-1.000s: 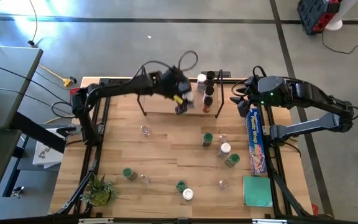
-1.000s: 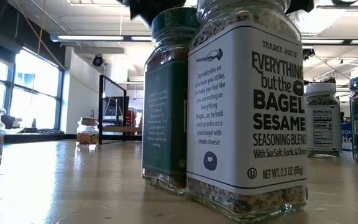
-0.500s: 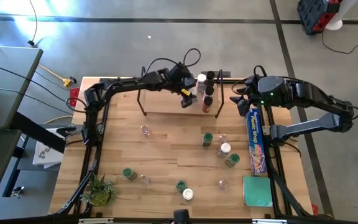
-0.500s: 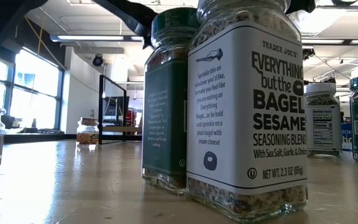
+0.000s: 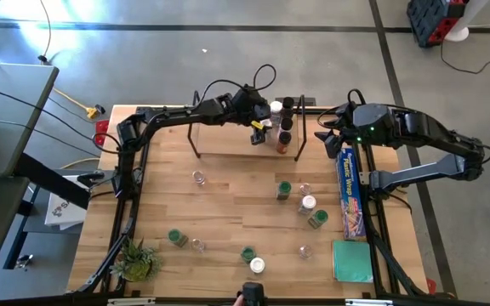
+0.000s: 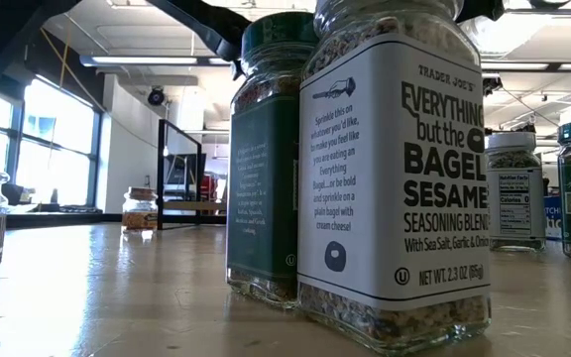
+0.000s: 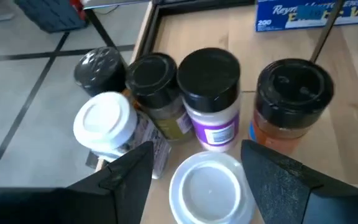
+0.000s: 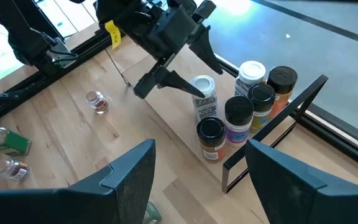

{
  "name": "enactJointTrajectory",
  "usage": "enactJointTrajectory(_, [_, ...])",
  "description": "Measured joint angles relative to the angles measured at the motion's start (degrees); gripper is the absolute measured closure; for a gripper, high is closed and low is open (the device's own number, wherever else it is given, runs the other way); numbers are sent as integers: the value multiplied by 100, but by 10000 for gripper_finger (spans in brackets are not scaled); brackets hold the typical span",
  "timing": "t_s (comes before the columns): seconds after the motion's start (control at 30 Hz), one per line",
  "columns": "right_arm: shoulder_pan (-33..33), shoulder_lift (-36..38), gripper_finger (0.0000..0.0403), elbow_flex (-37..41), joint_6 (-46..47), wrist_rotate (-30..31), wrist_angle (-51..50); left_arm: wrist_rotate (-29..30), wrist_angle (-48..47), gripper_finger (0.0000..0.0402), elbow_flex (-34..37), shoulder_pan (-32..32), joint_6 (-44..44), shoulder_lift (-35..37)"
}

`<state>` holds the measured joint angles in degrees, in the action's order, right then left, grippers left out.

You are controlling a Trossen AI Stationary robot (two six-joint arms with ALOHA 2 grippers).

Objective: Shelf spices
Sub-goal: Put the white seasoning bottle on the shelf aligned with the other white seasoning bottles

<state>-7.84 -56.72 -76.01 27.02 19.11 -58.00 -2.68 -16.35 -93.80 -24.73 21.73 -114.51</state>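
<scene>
The shelf [image 5: 224, 140] stands at the table's far side, its wire end frame [image 8: 272, 121] at the right. Several spice jars [image 5: 286, 115] stand on its right end. My left gripper [image 7: 197, 155] is open over them. Its fingers stand on either side of a white-lidded jar [image 7: 207, 186] that stands upright on the board beside the black-lidded jars [image 7: 207, 68]. My right gripper [image 8: 201, 149] hangs open above the table's far right with nothing between its fingers. More jars [image 5: 308, 204] stand loose on the table. My left gripper comes slanting down from the table's left, with one finger [image 8: 173, 81] on each side of the white-lidded jar's top [image 8: 202, 84]. I cannot tell whether either finger touches it. The jar stands upright on its base on the shelf board.
A long blue plastic-wrap box [image 5: 350, 191] lies along the right edge, with a green flat pack [image 5: 351, 261] near it. A small green plant [image 5: 137, 259] is at the near left corner. Two jars [image 6: 395, 169] stand right in front of the low camera.
My left gripper has gone toward the table's right and far edge and down onto the shelf, carrying the white-lidded jar. The jar now stands on the board beside the other jars. My right arm has kept still.
</scene>
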Motion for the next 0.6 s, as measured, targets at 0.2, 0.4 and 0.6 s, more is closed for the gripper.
enactJointTrajectory(0.2, [0,-1,160,0,-2,1,-2,398,-405,162,-1,74,-761,539])
enactJointTrajectory(0.4, [0,-1,160,0,-40,13,-2,532,-1863,180,44,243,-1710,774])
enactJointTrajectory(0.6, [0,-1,160,0,-198,179,0,348,-1351,277,696,317,-2230,741])
